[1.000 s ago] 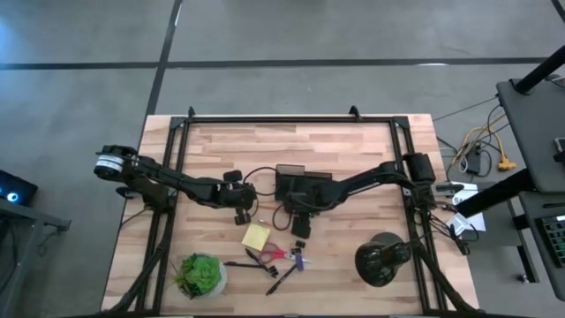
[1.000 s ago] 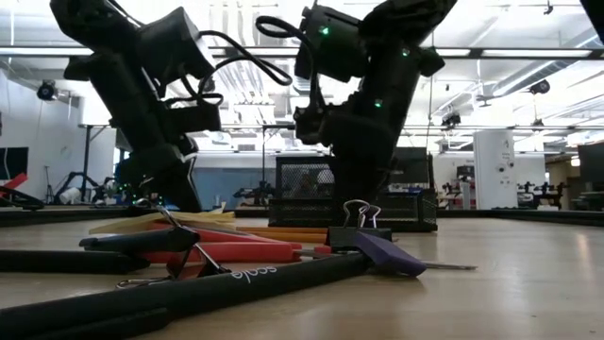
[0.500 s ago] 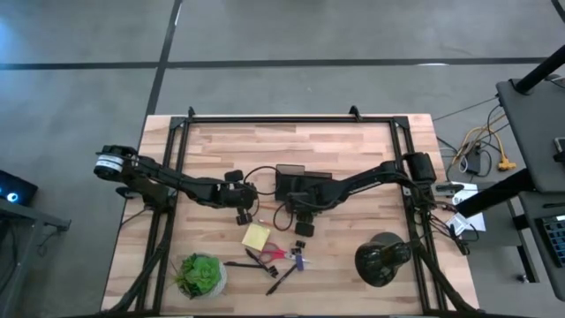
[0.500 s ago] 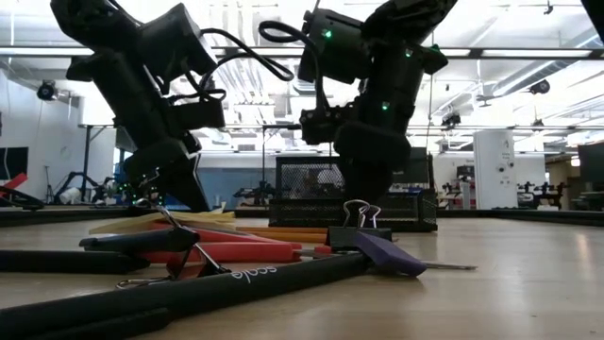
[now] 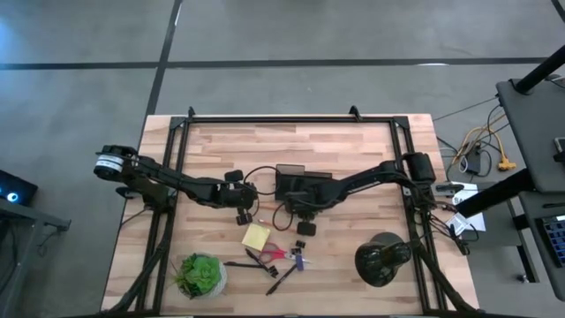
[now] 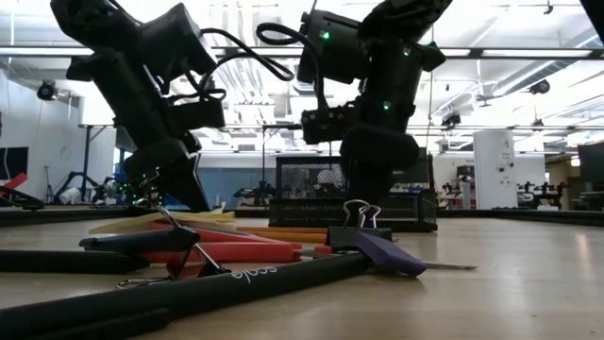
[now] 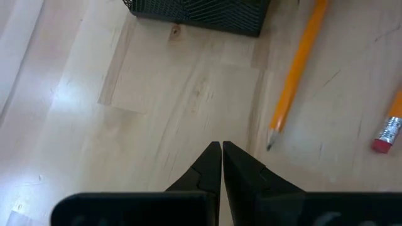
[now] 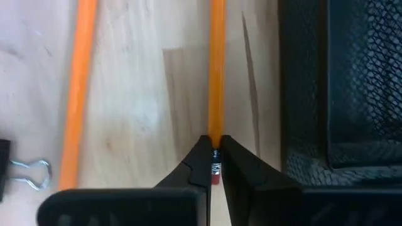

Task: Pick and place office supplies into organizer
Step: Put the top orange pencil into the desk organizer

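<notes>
My right gripper (image 8: 214,164) is closing at the eraser end of an orange pencil (image 8: 217,69), which lies flat on the wood just beside the black mesh organizer (image 8: 339,81); a second pencil (image 8: 80,88) lies alongside it, a little apart, with a binder clip (image 8: 25,171) near its end. I judge the pencil light, stiff and smooth, so a pinch at the very end may let it swing or slip when lifted; a hold nearer the middle would balance better. My left gripper (image 7: 222,164) hangs shut and empty over bare table, a pencil tip (image 7: 295,75) just ahead of it and a corner of the organizer beyond. From above, both grippers meet near the middle of the table (image 5: 353,141), the organizer (image 5: 296,184) behind the right one; the yellow sticky-note pad (image 5: 256,236), red-handled scissors (image 5: 275,253) and black pens (image 5: 281,279) lie toward the near edge, between a green potted plant (image 5: 199,274) and a round black domed object (image 5: 381,259). The planked wood looks flat and smooth. Beyond it, the low view shows a bright open workshop.
</notes>
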You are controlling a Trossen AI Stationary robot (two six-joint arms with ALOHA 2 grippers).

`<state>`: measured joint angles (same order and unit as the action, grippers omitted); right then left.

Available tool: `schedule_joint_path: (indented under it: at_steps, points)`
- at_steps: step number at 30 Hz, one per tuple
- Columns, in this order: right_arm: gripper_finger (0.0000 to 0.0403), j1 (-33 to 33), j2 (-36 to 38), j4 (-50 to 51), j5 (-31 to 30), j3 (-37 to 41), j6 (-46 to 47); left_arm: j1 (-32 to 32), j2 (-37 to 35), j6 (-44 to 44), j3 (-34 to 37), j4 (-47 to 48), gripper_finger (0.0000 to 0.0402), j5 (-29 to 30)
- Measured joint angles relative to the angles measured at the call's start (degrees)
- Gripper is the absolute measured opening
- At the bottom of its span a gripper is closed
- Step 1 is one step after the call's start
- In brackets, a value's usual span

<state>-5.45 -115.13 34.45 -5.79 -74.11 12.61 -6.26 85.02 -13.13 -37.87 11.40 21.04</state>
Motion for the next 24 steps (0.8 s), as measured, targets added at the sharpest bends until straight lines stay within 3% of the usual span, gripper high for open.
schedule_joint_path:
  at_steps: [10,19,21,24]
  points:
    - [0.0006,-0.4,2.2,8.2,-0.5,-5.1,-2.7,0.1,-5.1,0.0,0.0,1.3,0.0,0.5]
    - [0.0007,-0.5,6.4,12.2,-0.8,-6.0,1.9,0.9,-10.8,0.2,1.6,3.0,0.0,1.6]
    - [0.0009,-0.6,6.4,12.2,-1.2,-6.0,4.8,1.7,-10.6,1.0,2.2,3.0,0.0,-2.0]
    - [0.0021,-0.7,6.4,12.2,-1.3,-5.9,8.3,2.8,-8.9,3.0,2.7,-0.3,0.0,-12.6]
